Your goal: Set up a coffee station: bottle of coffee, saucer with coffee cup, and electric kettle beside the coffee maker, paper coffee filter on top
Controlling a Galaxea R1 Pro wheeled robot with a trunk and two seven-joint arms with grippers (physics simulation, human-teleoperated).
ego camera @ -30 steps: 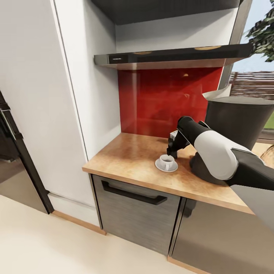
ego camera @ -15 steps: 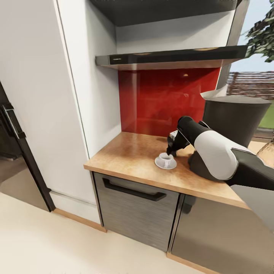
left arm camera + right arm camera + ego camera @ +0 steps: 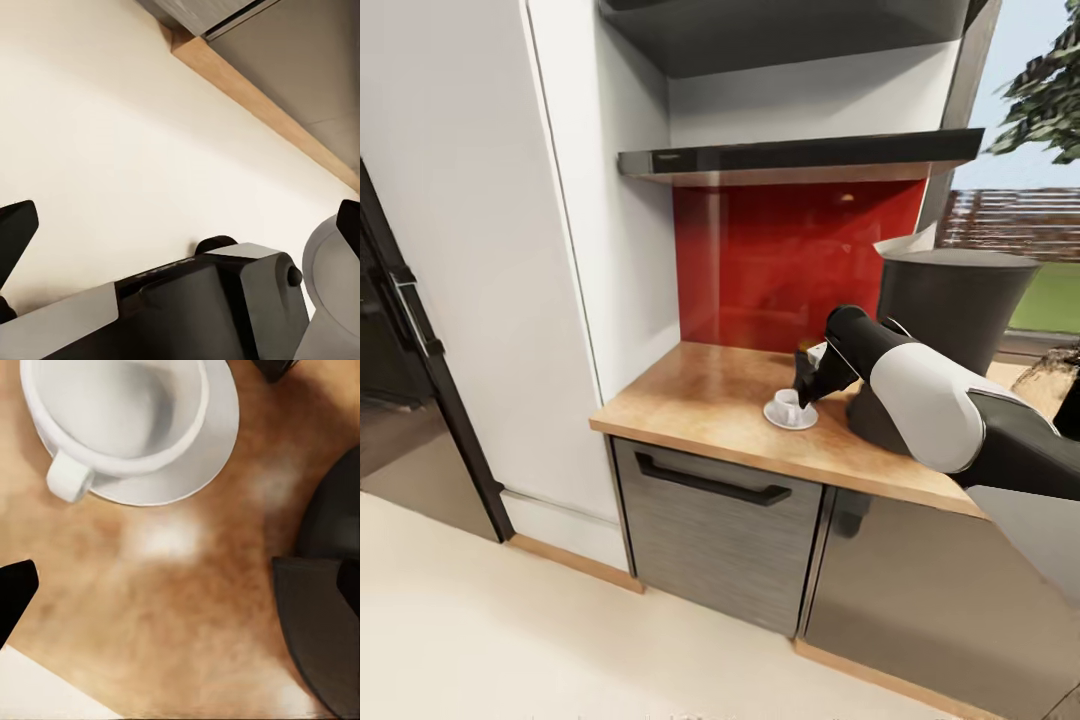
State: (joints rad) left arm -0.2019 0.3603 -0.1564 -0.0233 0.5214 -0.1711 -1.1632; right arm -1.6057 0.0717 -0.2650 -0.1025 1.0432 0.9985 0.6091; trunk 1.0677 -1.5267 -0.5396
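Note:
The white coffee cup point(image 3: 787, 403) stands on the saucer point(image 3: 791, 418) on the kitchen countertop point(image 3: 690, 400), just left of the coffee maker point(image 3: 948, 305). A paper coffee filter point(image 3: 908, 241) rests on the coffee maker's top. My right gripper point(image 3: 807, 386) hovers just above and beside the cup. In the right wrist view the cup point(image 3: 120, 412) and saucer point(image 3: 206, 446) lie ahead of my right gripper point(image 3: 180, 585), which is open and holds nothing. The coffee maker's dark base point(image 3: 322, 637) is close by. My left gripper point(image 3: 180, 225) is open, low over the floor. The kitchen shelf point(image 3: 800, 157) hangs above.
A red backsplash point(image 3: 790, 260) closes the back of the counter. A white tall cabinet point(image 3: 560, 250) walls its left end, with a dark appliance door point(image 3: 405, 330) further left. Grey drawer fronts point(image 3: 710, 520) sit below. A small dark object point(image 3: 274, 367) stands beyond the saucer.
The whole head view has shifted, so the camera moved. The cup stays on the saucer and my right gripper keeps its place beside it.

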